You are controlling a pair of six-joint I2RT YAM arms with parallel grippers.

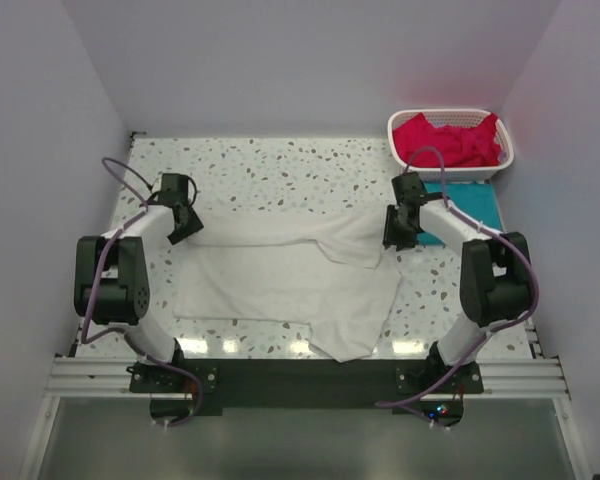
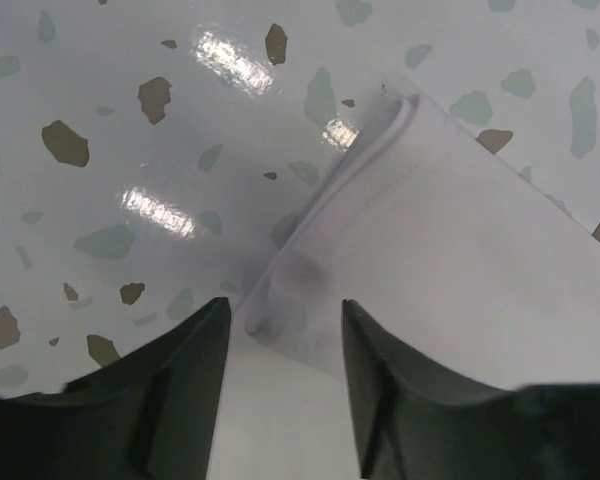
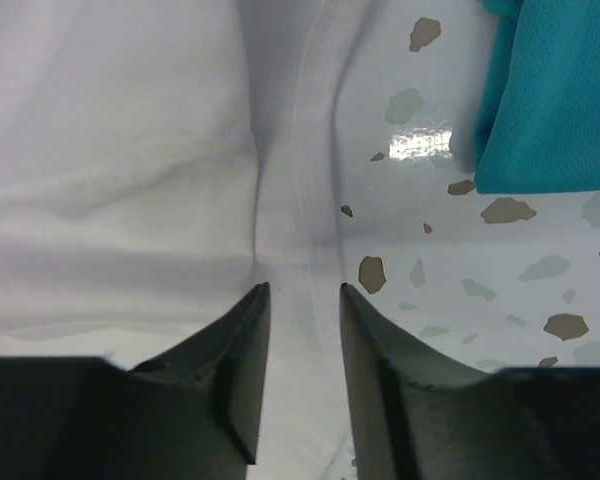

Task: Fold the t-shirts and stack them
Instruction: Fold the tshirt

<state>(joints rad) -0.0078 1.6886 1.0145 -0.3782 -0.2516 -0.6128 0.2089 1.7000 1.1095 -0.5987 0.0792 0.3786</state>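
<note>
The left end effector [image 2: 285, 303] hangs low over a glossy white terrazzo desk [image 2: 110, 150] flecked with brown and grey-green chips and marked by bright patches of reflected light. Its two dark fingers [image 2: 185, 385] stand apart at the near edge of the view. A corner of a white soft-fabric t-shirt [image 2: 450, 250] lies between them, with a narrow strip of bare desk showing beside the left finger. From that corner the cloth spreads right across the desk. Its left edge runs toward the far right, where stacked folded layers show, with a stitched hem line just inside it.
</note>
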